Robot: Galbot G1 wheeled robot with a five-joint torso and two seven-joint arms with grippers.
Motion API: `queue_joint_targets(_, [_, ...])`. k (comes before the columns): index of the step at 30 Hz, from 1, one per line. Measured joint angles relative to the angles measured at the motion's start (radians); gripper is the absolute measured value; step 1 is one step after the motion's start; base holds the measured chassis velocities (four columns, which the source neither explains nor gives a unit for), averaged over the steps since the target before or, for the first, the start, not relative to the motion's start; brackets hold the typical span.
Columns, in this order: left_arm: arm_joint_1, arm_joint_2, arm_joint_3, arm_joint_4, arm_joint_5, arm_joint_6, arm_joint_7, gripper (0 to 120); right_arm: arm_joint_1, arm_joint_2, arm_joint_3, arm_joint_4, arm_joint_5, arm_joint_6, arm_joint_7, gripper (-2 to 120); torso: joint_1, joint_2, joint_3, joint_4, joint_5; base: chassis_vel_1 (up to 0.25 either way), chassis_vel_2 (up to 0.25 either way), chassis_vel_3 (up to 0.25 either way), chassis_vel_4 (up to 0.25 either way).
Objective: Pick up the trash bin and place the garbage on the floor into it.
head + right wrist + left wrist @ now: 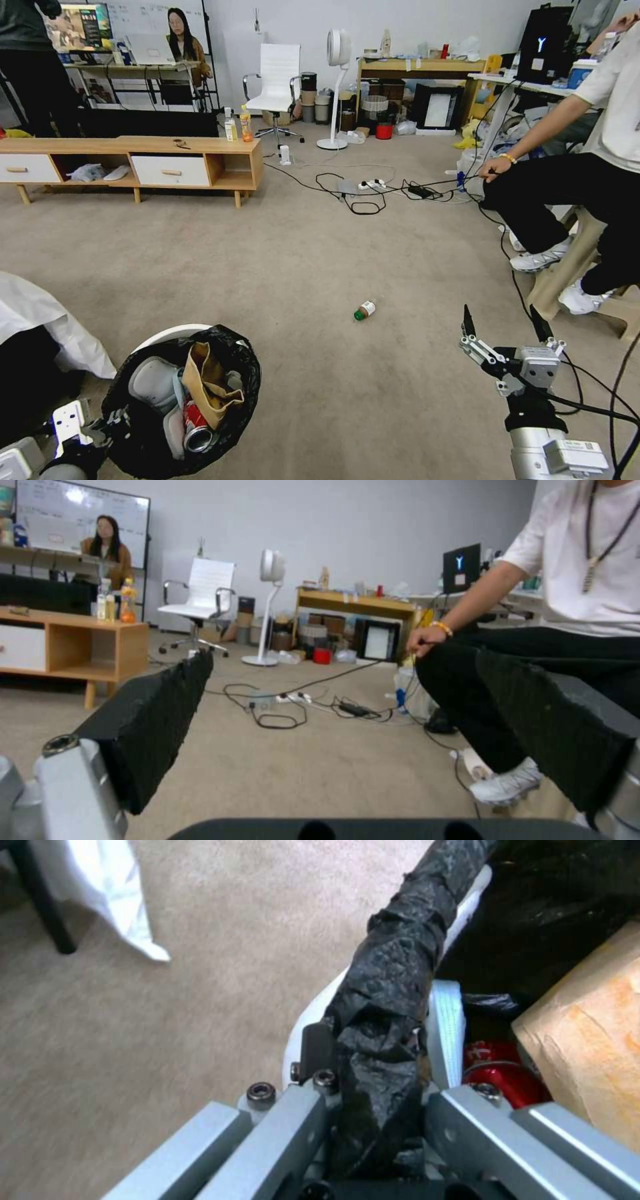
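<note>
Currently we hold the trash bin low on our left, the left gripper clamped on its bag-covered rim. Ahead, a green-capped bottle lies on the floor; our right gripper hovers spread, grasping nothing.

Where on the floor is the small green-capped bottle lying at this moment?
In the head view the green-capped bottle lies on the carpet near the middle, ahead of the trash bin and left of the right gripper.

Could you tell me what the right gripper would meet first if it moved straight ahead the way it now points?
Probably nothing soon: the right gripper, fingers open, points level across bare floor. Far beyond lie floor cables; depth is unclear.
</note>
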Motion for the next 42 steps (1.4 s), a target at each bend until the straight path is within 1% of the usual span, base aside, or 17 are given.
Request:
queue_joint_targets(5, [-0.001,-0.003,0.001,0.003,0.001,0.0,0.0,1,0.003,-0.002,-0.002,-0.004,0.001,0.002,0.0,100,0.0,0.0,0.0,-0.0004,-0.0003,-0.222,0.209,0.221,-0.208])
queue_joint_targets(9, [-0.002,-0.004,0.002,0.004,0.002,0.001,0.0,1,0.003,-0.004,-0.003,-0.006,0.001,0.004,0.001,100,0.0,0.0,0.0,-0.0001,-0.0002,-0.18,0.193,0.179,-0.182])
queue_joint_targets(23, [-0.004,-0.01,0.007,0.009,0.009,-0.001,0.0,1,0.009,-0.007,-0.006,-0.014,0.002,0.017,0.004,100,0.0,0.0,0.0,-0.0001,-0.0002,-0.148,0.15,0.14,-0.145])
queue_joint_targets(42, [-0.002,-0.009,0.008,0.01,0.011,-0.002,0.002,1,0.004,-0.01,-0.004,-0.009,0.008,0.016,-0.004,100,0.0,0.0,0.0,-0.0001,-0.0003,-0.005,0.002,0.007,-0.005])
